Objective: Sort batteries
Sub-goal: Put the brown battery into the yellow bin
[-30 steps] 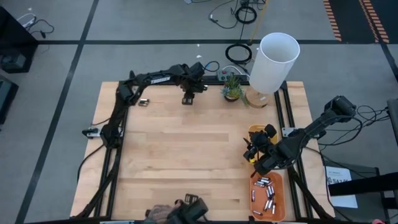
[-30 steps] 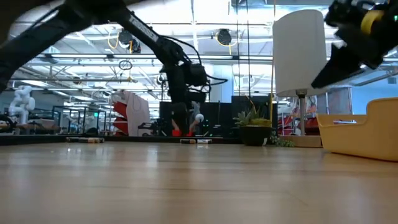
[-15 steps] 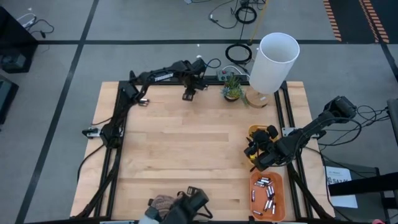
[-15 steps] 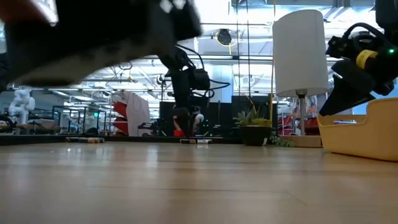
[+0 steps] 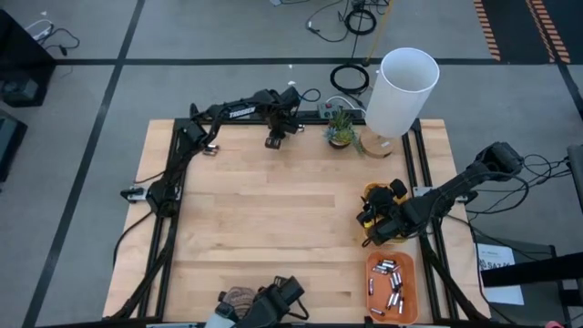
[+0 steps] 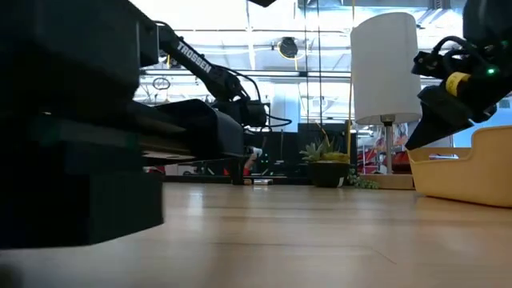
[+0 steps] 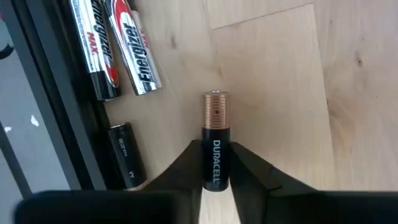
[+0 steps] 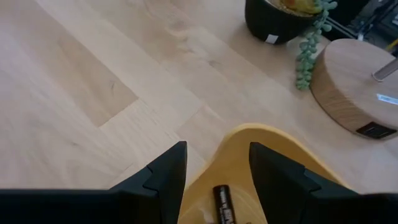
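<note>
Wooden counter [image 5: 273, 228] carries everything. White lamp [image 5: 401, 91] with round wooden base [image 8: 354, 87] stands at the far right edge, small potted plant [image 5: 341, 130] just beside it. Orange tray [image 5: 392, 284] at the near right corner holds many loose batteries [image 5: 390, 282], silvery and dark. Yellow tray [image 5: 376, 208] sits just beyond the orange one, mostly covered by the right arm; right wrist view shows one dark battery [image 8: 222, 204] lying inside it.

Left arm reaches along the far edge of the counter. Left claw [image 5: 274, 138] is down at the counter surface near the far edge, left of the plant. In the left wrist view its fingers [image 7: 186, 163] are closed in on both sides of a black and copper Duracell battery [image 7: 215, 137], touching it; battery lies on the wood with the copper end pointing away from the claw. Two silver Energizer batteries [image 7: 118, 46] lie side by side near it by the black frame rail [image 7: 56, 106], and a small dark battery [image 7: 126, 155] lies closer to the claw, beside the rail.

Right claw [image 8: 216, 165] hovers over the rim of the yellow tray, fingers apart, nothing between them.

Two more small batteries lie on the counter's far left part, near the left arm.
</note>
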You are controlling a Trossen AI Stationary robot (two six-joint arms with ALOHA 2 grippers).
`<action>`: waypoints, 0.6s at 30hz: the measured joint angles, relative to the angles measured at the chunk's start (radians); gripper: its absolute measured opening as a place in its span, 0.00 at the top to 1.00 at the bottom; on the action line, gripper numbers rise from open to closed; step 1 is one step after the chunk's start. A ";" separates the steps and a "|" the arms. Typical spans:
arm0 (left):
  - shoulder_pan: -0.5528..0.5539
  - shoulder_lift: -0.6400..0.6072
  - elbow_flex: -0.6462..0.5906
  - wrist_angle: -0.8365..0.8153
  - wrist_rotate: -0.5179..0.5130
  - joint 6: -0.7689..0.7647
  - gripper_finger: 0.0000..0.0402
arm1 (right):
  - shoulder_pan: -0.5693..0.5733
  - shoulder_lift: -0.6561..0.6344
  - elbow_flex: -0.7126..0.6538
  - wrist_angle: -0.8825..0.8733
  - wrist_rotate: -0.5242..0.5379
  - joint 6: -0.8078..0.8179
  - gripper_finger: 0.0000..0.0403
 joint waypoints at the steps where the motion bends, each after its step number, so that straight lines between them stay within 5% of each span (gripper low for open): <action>1: -0.001 0.000 0.000 0.000 -0.002 -0.002 0.86 | -0.007 0.000 0.000 0.000 0.000 -0.001 0.59; 12: -0.013 -0.106 -0.016 -0.064 0.056 -0.136 0.88 | -0.032 -0.001 0.005 0.022 -0.107 0.020 0.59; 18: -0.025 -0.297 -0.019 -0.086 0.282 -0.246 0.88 | -0.044 -0.002 0.076 0.023 -0.121 -0.016 0.59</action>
